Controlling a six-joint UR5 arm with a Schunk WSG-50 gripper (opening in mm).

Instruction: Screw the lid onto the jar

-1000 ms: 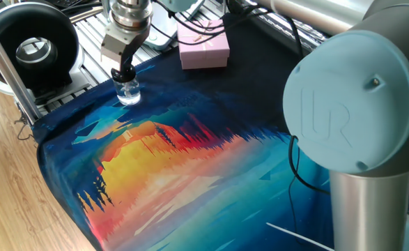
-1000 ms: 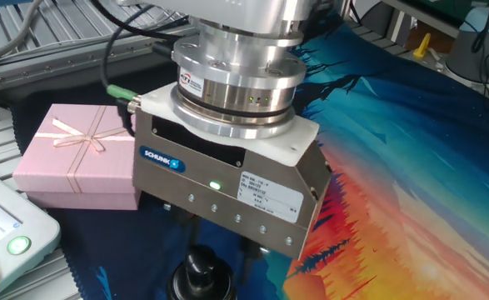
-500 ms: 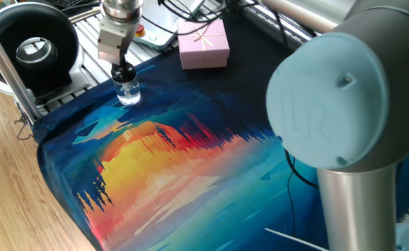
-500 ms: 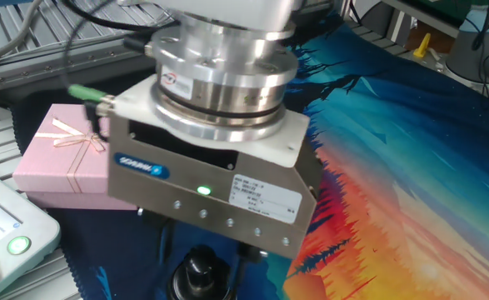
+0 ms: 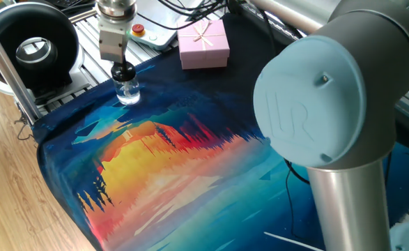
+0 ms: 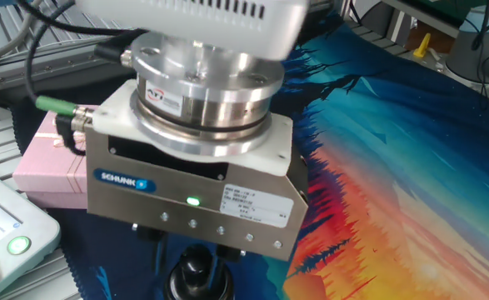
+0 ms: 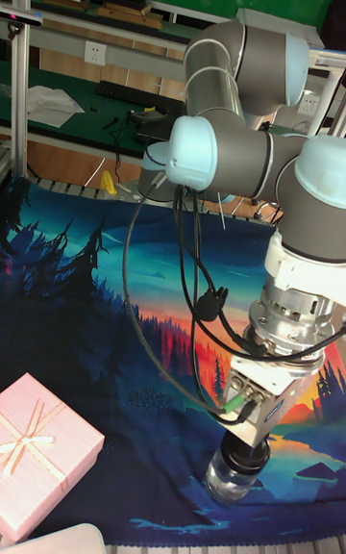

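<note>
**Hand rotating over lid; fingers open**

Location: the jar (image 5: 128, 93) stands upright on the picture-printed cloth (image 5: 190, 160) covering the desk, in the upper left of one fixed view and at the bottom centre of the tall fixed view. The lid (image 5: 123, 71) sits on the jar's neck.

Hand: the hand (image 5: 122, 70) stands directly over the jar, fingers pointing down and open at the lid's knob on 2 sides. In the other fixed view the lid shows at the bottom edge just under the hand's body; the fingers themselves are mostly hidden there.

Change: over the last second the hand's body has turned about its vertical axis. In the other fixed view the green cable plug (image 6: 57, 104) has swung toward the left of the frame and now covers more of the pink gift box (image 6: 48, 171). Jar and lid have kept their place.

Assessment: the hand turned with open fingers, not threading the lid. Seating cannot be confirmed; further turns are probably required.
</note>
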